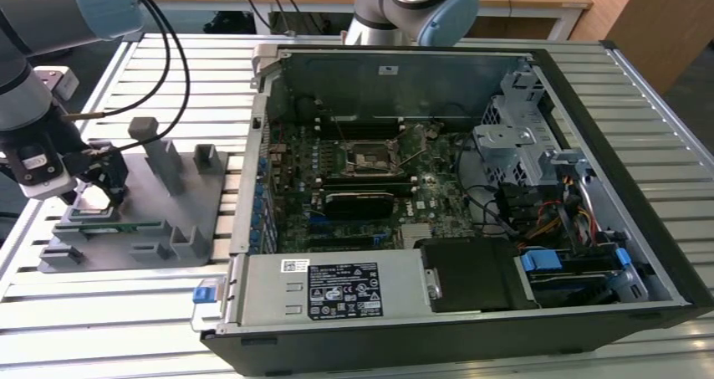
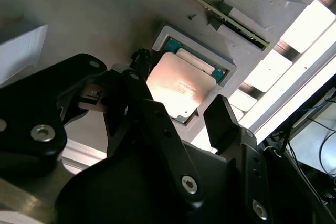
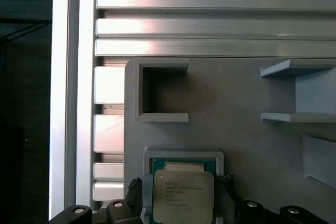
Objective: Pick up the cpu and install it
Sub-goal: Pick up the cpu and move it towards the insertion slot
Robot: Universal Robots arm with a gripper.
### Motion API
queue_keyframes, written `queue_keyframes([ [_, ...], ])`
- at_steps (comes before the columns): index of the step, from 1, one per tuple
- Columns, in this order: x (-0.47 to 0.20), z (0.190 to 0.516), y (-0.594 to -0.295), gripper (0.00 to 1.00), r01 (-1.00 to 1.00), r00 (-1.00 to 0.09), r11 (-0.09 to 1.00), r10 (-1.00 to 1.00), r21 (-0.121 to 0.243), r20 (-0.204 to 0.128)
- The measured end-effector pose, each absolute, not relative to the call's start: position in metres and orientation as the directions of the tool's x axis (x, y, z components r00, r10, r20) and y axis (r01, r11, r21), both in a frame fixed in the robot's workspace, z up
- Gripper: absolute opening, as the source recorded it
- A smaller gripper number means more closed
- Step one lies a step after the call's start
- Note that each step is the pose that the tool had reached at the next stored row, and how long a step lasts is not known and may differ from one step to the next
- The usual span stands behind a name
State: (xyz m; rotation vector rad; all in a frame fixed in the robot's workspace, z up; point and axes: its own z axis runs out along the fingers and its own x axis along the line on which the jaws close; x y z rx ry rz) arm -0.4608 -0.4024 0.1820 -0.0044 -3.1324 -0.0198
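One gripper (image 1: 99,186) hangs over one grey holder (image 1: 212,202) on the metal table (image 1: 112,312), at the exterior view's left. One cpu (image 2: 181,88) lies flat in a square pocket of that holder, shiny side up (it shows in both wrist views). The gripper's two fingers (image 2: 223,121) are spread apart, one on each side of the cpu, and they grasp nothing. I cannot tell if they touch the pocket's walls. One thin green memory stick (image 2: 210,4) lies in a slot of the same holder, near the cpu. One open computer case (image 1: 658,161) lies on the table at the exterior view's right, well apart from the cpu. Inside it is one green board (image 1: 436,195) with one square socket (image 1: 369,157) near its middle. The cpu is in the holder, not in the case.
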Motion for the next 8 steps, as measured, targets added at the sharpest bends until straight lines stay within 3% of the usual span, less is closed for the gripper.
queue_keyframes([
  [2, -0.4608, 0.182, -0.4023, 0.68, 0.003, -1.0, 1.0, 0.003, 0.012, 0.007],
  [3, -0.4607, 0.182, -0.4023, 0.61, 0.003, -1.0, 1.0, 0.003, 0.011, 0.005],
  [8, -0.4608, 0.1824, -0.4024, 0.61, 0.003, -1.0, 1.0, 0.003, 0.006, -0.004],
])
